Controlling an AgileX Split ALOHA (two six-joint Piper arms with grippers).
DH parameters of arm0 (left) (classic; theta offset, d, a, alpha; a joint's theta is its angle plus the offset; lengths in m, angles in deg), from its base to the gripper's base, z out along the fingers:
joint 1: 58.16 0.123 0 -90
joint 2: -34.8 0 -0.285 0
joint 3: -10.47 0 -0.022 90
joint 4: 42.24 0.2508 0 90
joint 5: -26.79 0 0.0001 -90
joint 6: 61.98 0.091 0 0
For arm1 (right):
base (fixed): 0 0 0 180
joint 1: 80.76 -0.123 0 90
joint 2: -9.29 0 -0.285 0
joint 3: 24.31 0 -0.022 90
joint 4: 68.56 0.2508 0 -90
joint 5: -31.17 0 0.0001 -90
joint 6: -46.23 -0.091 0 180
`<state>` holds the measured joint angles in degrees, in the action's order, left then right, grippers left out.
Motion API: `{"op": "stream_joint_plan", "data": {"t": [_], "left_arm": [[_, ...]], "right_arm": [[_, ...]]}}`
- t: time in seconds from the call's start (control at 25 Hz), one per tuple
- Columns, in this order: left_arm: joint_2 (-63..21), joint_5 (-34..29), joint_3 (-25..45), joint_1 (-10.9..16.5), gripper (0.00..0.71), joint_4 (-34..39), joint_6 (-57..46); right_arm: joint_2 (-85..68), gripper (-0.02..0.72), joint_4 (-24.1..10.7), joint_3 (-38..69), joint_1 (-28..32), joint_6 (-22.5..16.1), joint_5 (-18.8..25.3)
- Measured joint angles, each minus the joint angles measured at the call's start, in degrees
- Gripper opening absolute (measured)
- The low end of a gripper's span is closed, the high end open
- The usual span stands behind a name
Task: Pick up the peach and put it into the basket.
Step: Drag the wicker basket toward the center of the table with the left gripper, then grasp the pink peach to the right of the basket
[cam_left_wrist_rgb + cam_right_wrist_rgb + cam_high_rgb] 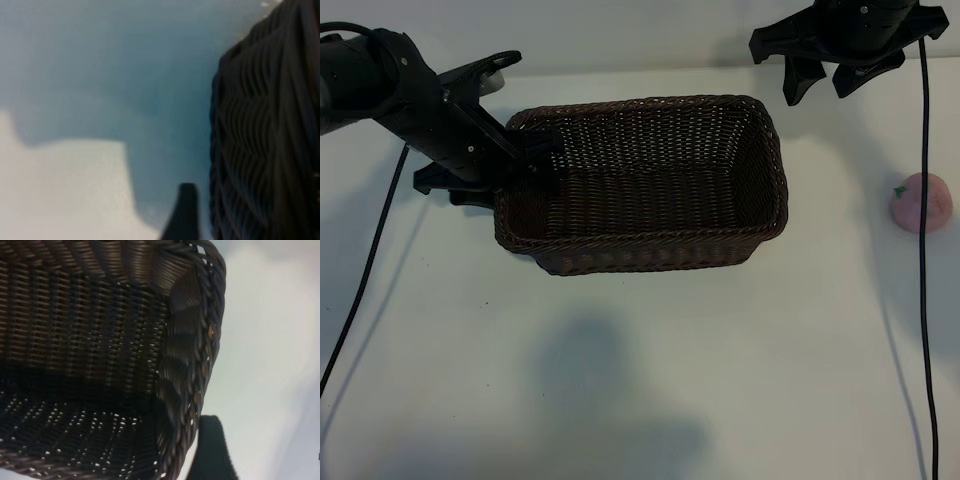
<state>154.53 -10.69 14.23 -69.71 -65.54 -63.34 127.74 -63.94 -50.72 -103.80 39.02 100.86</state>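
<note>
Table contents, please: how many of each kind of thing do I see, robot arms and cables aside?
Baskets: 1, the brown wicker basket.
Fruit: 1, the pink peach, lying outside the basket.
Total: 2.

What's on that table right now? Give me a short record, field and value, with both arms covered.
peach: on the table, right of the basket, apart from it, untouched
basket: mid-table, upright, nothing visible inside
left gripper: low at the basket's left end, against its rim
right gripper: open and empty, hanging above the table behind the basket's far right corner, not over the peach
task state: peach not yet picked up
</note>
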Motion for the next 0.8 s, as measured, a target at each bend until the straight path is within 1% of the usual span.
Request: {"op": "stream_joint_plan", "data": {"t": [0.04, 0.12, 0.52, 0.68, 0.8], "left_arm": [[-0.64, -0.39, 0.00, 0.00, 0.683, 0.06, -0.31], [-2.33, -0.85, 0.00, 0.00, 0.699, 0.84, -0.35], [-15.60, -5.85, 0.00, 0.05, 0.656, 11.98, -4.91], [-19.45, -6.08, -0.06, 0.05, 0.649, 12.75, -5.25], [-20.37, -6.08, -0.37, 0.05, 0.643, 12.80, -5.25]], "right_arm": [[0.00, 0.495, 0.00, 0.00, 0.00, 0.00, 0.00], [0.00, 0.495, 0.00, 0.00, 0.00, -0.06, 0.00], [0.00, 0.495, 0.00, 0.00, 0.00, -0.06, 0.00], [0.00, 0.495, 0.00, 0.00, 0.00, -0.13, 0.00], [0.00, 0.495, 0.00, 0.00, 0.00, -0.13, 0.00]]}}
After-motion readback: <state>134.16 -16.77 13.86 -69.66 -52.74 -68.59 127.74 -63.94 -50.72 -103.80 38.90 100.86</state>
